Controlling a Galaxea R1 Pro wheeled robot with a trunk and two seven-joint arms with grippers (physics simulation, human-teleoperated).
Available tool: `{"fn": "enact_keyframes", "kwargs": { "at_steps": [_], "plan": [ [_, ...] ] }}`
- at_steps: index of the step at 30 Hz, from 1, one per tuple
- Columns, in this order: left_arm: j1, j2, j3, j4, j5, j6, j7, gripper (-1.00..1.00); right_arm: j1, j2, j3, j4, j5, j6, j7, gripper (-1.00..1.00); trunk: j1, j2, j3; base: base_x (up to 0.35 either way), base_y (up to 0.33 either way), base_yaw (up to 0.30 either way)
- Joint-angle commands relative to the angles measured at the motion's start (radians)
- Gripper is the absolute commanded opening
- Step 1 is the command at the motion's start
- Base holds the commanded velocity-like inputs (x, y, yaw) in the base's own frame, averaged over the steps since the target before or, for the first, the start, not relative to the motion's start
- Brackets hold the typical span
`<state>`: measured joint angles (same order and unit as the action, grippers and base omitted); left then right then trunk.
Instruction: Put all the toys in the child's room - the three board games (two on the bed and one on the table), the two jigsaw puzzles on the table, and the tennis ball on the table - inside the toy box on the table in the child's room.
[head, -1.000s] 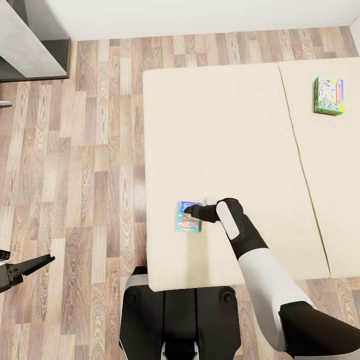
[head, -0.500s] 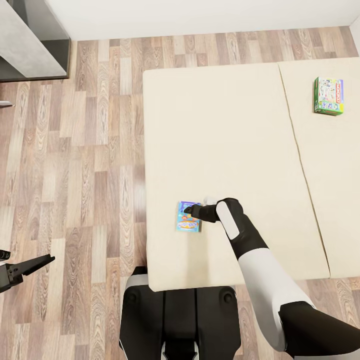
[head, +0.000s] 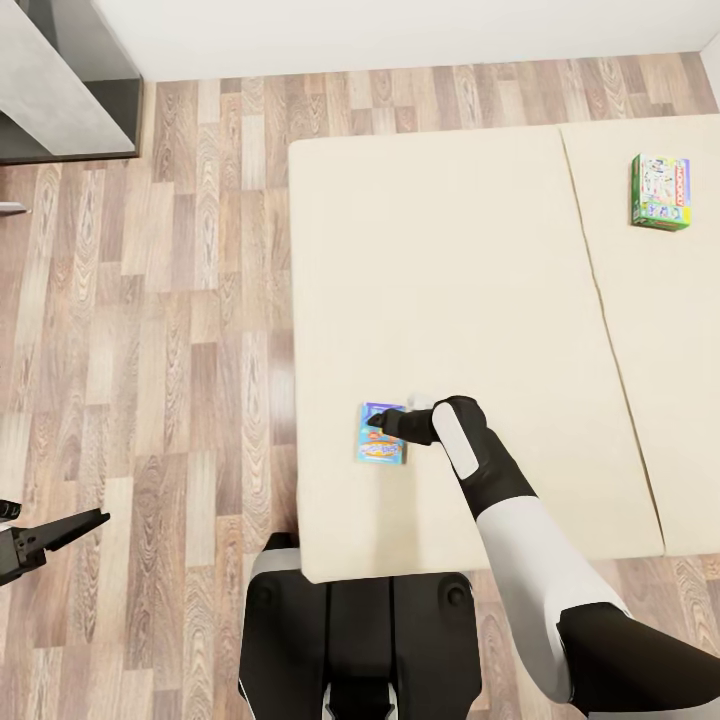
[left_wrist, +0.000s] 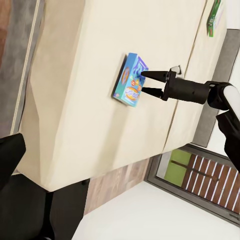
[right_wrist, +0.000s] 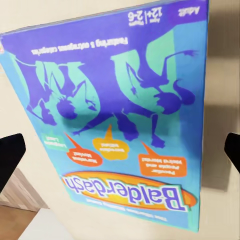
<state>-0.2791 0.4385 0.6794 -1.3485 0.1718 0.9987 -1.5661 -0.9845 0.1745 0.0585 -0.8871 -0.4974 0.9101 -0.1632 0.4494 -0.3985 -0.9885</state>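
Left gripper (head: 95, 518) at 8 o'clock over the wood-plank floor (head: 150, 300); jaw state unclear. Blue-purple flat board game box (head: 380, 436) lies on the beige bed mattress (head: 450, 250) near centre. Right gripper (left_wrist: 150, 82), jaws spread, straddles it, arm extended forward. Green-edged board game box (head: 660, 192) at 2 o'clock.

Home bedroom, beige bed (head: 450, 280), wood-plank floor (head: 180, 300), board games (head: 382, 434) on the mattress

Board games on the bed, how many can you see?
2. The blue board game lies near the bed's front edge, right at the right hand. The green board game lies on the far right side of the bed.
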Motion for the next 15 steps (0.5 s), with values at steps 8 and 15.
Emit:
{"fn": "enact_keyframes", "kwargs": {
  "at_steps": [8,15],
  "plan": [
    [-0.001,0.000,0.000,0.000,-0.001,0.011,-0.005,1.00,0.000,0.000,0.001,-0.001,-0.010,0.003,-0.010,1.00,0.001,-0.002,-0.001,0.000,0.056,0.000],
    [0.000,0.000,0.000,0.000,-0.001,0.011,-0.005,1.00,0.000,0.000,0.001,-0.001,-0.010,0.002,-0.010,1.00,0.001,-0.002,-0.001,0.000,0.024,0.000]
  ]
}}
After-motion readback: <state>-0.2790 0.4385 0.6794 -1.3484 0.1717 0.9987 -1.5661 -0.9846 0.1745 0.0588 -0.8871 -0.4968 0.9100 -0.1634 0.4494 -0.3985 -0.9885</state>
